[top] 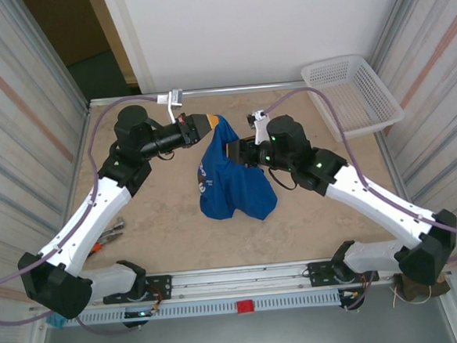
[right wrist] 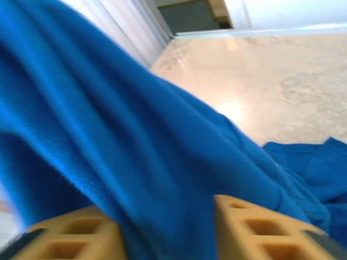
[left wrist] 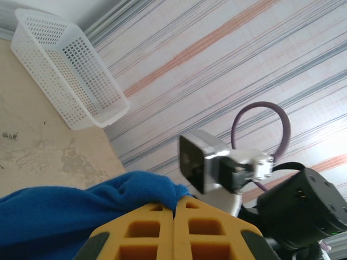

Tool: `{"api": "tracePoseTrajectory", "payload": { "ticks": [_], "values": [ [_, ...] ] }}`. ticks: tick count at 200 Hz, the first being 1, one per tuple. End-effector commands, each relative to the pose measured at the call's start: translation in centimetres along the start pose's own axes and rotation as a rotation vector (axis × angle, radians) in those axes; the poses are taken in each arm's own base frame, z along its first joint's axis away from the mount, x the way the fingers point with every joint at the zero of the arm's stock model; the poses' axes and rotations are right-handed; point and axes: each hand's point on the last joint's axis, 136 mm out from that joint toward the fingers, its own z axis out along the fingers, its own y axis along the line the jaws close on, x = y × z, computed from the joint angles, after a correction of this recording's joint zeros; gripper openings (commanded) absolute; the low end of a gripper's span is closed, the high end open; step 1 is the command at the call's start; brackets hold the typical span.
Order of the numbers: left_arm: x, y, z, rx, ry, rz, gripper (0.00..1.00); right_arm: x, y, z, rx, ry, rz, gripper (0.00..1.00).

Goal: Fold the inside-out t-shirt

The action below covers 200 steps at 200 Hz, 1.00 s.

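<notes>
The royal-blue soft cloth t-shirt (top: pixel 234 191) hangs up from the middle of the beige bench (top: pixel 154 224). The left fingers (left wrist: pixel 174 216) are pressed tight on its top edge. The right fingers (top: pixel 232 151) stand a little apart with cloth in the gap; I cannot tell if they squeeze it. The print is too small to read. Bare bench lies all round.

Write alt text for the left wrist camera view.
The yellow left gripper, shut, pinches a fold of the blue t-shirt. Behind, a white lattice basket sits on the beige table by a striped wall.
</notes>
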Motion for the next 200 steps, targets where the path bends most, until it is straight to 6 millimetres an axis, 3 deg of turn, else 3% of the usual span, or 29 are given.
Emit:
{"api": "tracePoseTrajectory", "payload": {
  "ticks": [1,24,48,70,93,116,135,165,200],
  "values": [
    [-0.1,-1.0,-0.8,0.029,-0.026,0.024,0.0,-2.5,-0.5,-0.2,0.031,-0.062,-0.022,0.02],
    [-0.4,1.1,-0.9,-0.037,-0.046,-0.006,0.0,-3.1,2.9,-2.1,-0.177,-0.038,-0.076,0.0],
    [-1.4,4.6,-1.5,-0.117,-0.09,-0.045,0.0,-2.7,8.0,-6.8,-0.521,-0.017,-0.158,0.0],
    [-2.0,6.7,-1.2,-0.135,-0.103,-0.069,0.0,-2.3,9.6,-9.9,-0.709,-0.037,-0.191,0.0],
    [-2.0,7.1,-0.3,-0.12,-0.067,-0.061,0.0,-2.6,8.8,-9.5,-0.734,-0.06,-0.144,0.0],
    [-1.7,6.4,-0.6,-0.116,-0.047,-0.031,0.48,-3.2,6.6,-7.7,-0.654,-0.075,-0.083,0.0],
    [-0.9,6.2,-2.0,-0.153,-0.054,0.004,0.63,-3.4,5.0,-6.7,-0.604,-0.081,-0.041,0.0],
    [1.8,5.8,-3.9,-0.189,-0.063,0.053,0.67,-3.4,3.2,-5.7,-0.543,-0.093,0.005,0.0],
    [5.1,4.7,-3.6,-0.209,-0.017,0.207,0.66,-3.3,1.7,-5.0,-0.497,-0.096,0.047,0.0]
  ]
}}
